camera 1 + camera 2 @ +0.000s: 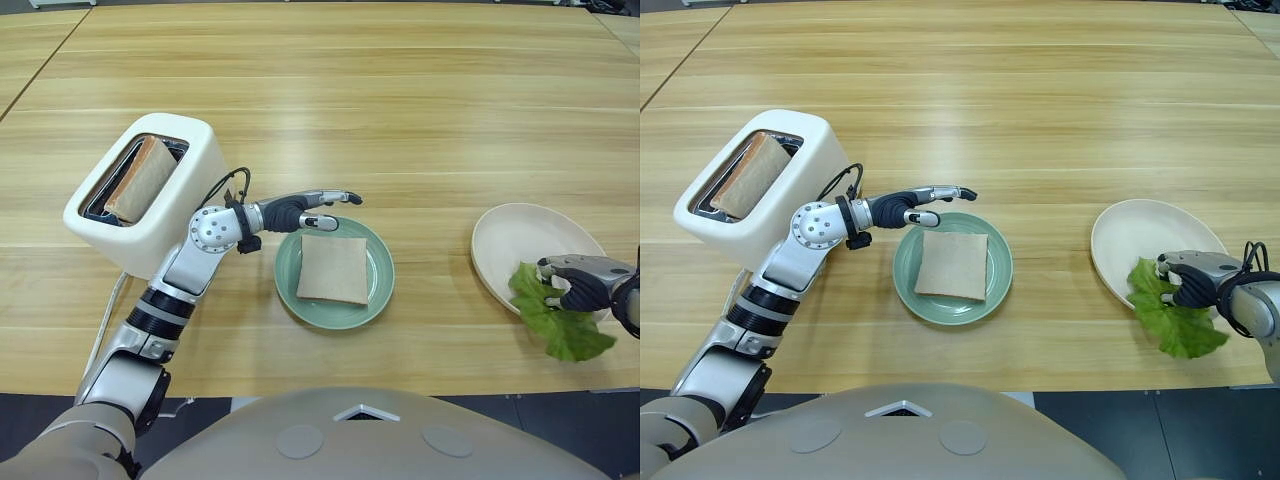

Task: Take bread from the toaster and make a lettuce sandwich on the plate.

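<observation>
A slice of bread [333, 268] lies flat on the green plate [378, 302] in the middle of the table. A white toaster [178, 190] stands at the left with another bread slice [140, 178] sticking out of its slot. My left hand [312, 209] hovers open well above the plate's far left rim, fingers stretched out and holding nothing. At the right, my right hand [580, 280] is open at a green lettuce leaf [560, 322], which hangs over the near edge of a cream bowl [515, 240].
The toaster's cable [105, 325] runs down toward the table's front edge beside my left arm. Bare wooden table [400, 100] stretches across the far half.
</observation>
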